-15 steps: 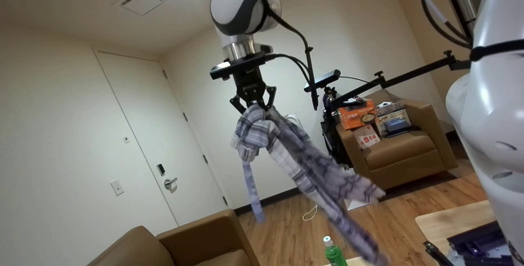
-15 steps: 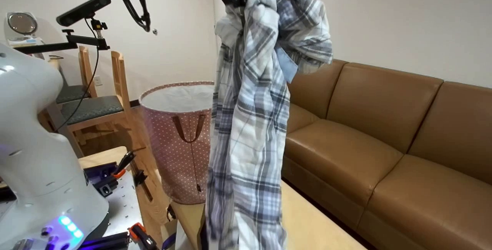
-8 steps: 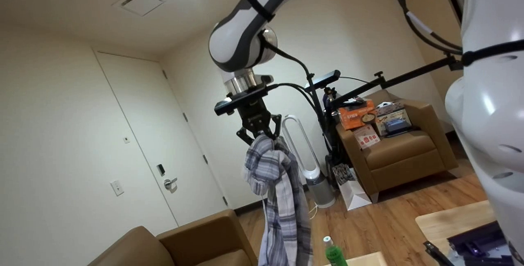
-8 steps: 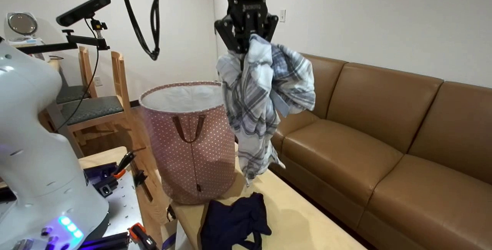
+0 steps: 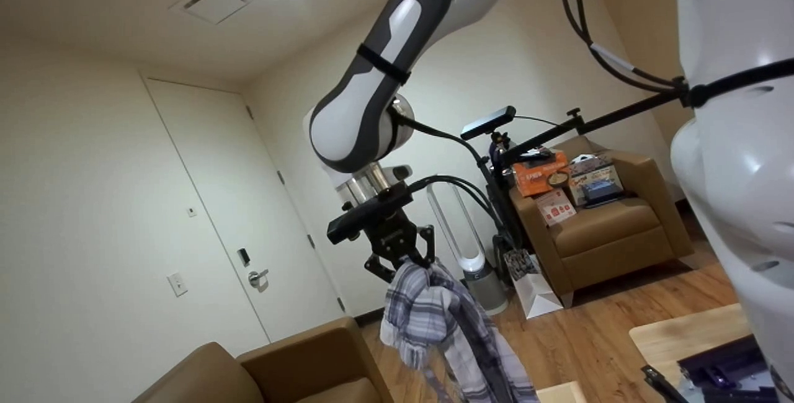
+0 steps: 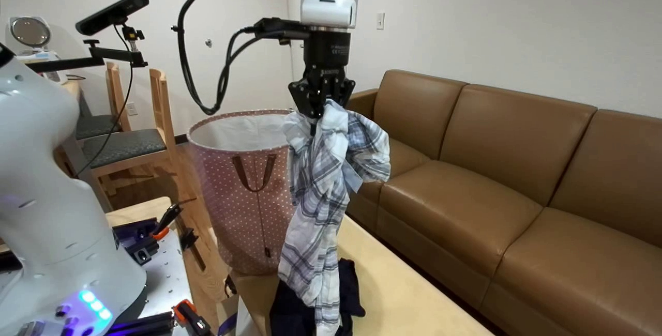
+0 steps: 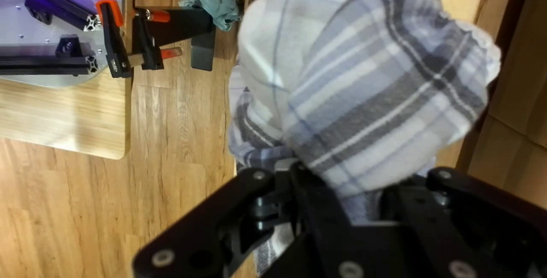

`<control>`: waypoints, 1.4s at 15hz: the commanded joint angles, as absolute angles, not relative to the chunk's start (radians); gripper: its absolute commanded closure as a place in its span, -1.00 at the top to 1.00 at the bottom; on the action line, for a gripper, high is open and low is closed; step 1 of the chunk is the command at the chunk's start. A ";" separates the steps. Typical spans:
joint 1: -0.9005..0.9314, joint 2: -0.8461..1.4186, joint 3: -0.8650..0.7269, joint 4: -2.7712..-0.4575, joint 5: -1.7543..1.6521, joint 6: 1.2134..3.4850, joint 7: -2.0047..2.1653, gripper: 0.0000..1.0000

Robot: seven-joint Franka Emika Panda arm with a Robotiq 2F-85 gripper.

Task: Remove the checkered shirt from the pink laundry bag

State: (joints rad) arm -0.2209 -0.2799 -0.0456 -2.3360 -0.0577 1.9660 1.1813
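In an exterior view, the counter [image 6: 403, 305] bore the pink laundry bag [image 6: 238, 217], upright; outside it, at its three o'clock, hung the checkered shirt [image 6: 320, 196]. The pincer [image 6: 320, 109], jaws close together, gripped the shirt's bunched top.

Shirt [image 6: 323, 186], gry/blue/wht plaid, gripped nr top & hanging, bunched up high w/ a long part below, outside the bag [image 6: 238, 212]. Bag: pink w/ wht dots, brn handle, mouth up, upright on bench [image 6: 408, 294].
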 commanded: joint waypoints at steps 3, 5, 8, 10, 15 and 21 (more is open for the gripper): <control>-0.188 -0.233 -0.034 -2.316 -0.093 1.985 1.142 -0.78; -0.156 -0.161 -0.016 -2.308 -0.107 2.020 1.098 -0.78; -0.097 -0.021 0.007 -2.282 -0.109 2.096 1.044 -0.79; -0.085 -0.072 -0.007 -2.323 -0.094 2.085 1.080 -0.50; -0.043 0.046 -0.006 -2.289 -0.201 2.134 1.000 -0.78; -0.026 0.145 -0.033 -2.301 -0.233 2.249 0.874 -0.78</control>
